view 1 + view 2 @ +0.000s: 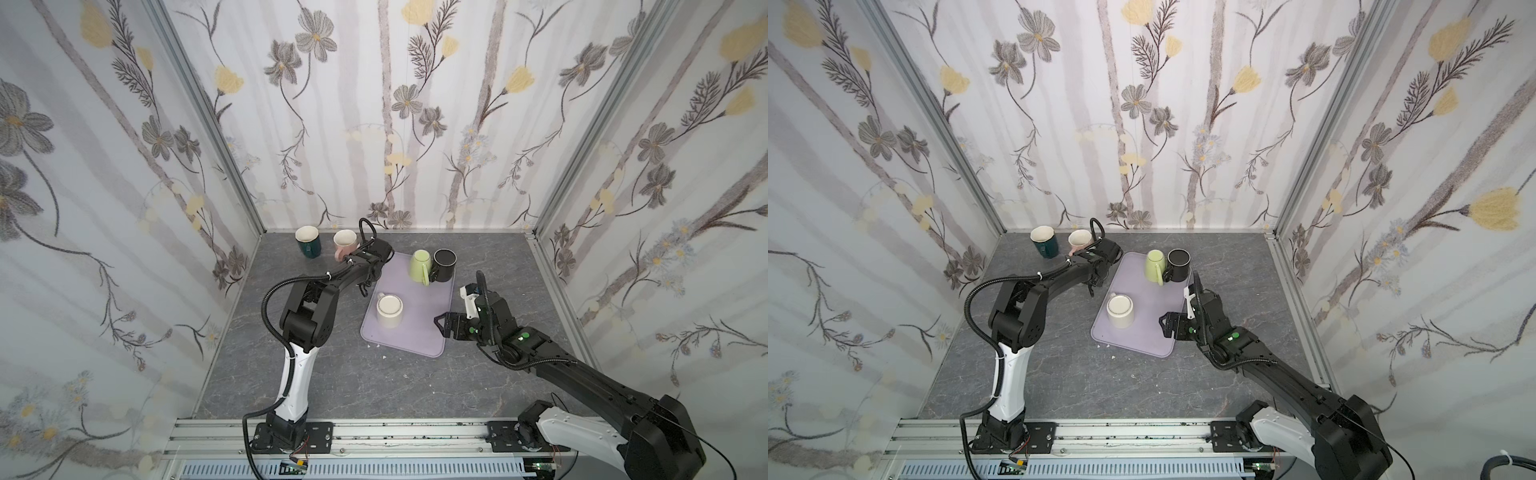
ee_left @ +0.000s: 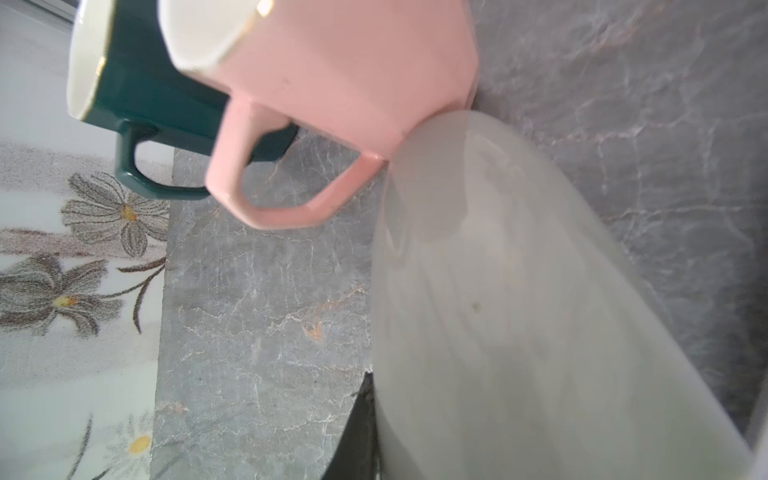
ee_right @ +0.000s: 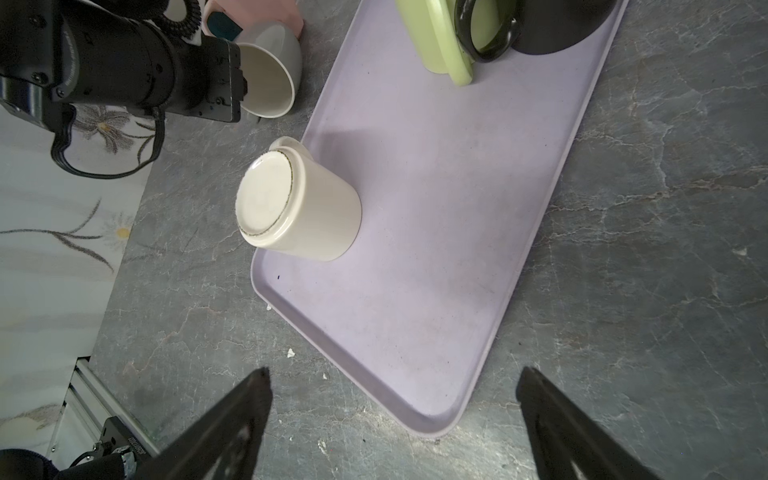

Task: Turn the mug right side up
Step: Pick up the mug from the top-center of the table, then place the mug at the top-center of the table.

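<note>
Step in hand: grasp made, flip not yet done. The left gripper [image 3: 243, 89] is pinched shut on the wall of the grey mug [image 3: 270, 79]. That mug sits tipped with its mouth sideways, just off the far left edge of the tray [image 3: 415, 208] and next to the pink mug [image 2: 332, 75] (hidden under the arm in both top views). The right gripper [image 3: 394, 372] is wide open and empty at the tray's near end. Next move probably calls for a lift, then a wrist roll until the mouth faces up, keeping clear of the pink mug.
</note>
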Available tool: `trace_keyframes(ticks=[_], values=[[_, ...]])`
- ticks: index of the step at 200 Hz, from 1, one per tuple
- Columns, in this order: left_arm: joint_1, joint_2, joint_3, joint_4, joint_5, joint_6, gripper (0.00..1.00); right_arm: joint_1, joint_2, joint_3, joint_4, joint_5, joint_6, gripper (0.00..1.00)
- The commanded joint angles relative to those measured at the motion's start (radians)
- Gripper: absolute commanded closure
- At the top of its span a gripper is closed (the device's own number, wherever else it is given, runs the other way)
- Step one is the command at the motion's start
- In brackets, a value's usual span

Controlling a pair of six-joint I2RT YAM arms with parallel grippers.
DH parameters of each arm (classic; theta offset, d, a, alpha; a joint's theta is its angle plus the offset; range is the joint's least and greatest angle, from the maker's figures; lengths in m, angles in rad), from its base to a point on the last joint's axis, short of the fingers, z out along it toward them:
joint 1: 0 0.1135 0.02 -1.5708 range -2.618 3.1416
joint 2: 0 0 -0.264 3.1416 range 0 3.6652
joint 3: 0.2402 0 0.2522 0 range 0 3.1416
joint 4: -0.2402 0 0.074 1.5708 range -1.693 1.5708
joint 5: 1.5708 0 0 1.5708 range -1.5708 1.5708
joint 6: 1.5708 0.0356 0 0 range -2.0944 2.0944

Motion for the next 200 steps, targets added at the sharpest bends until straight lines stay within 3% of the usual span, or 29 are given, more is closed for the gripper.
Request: trace_keyframes(ticks=[1,113,200], values=[[-0.001,-0.003,0.018,-0.027,0.023,0.020,0.98,0.002,-0.004,-0.007,0.023,0.016,0.007,0.07],[0.009,-0.071,0.094,-0.264,0.234,0.007,1.00,0.008,-0.037,-0.039,0.031,0.017,0.015,0.07],[0.152,-0.075,0.202,-0.527,0.529,-0.038,1.00,0.012,-0.118,-0.125,0.078,0.033,0.040,0.07]])
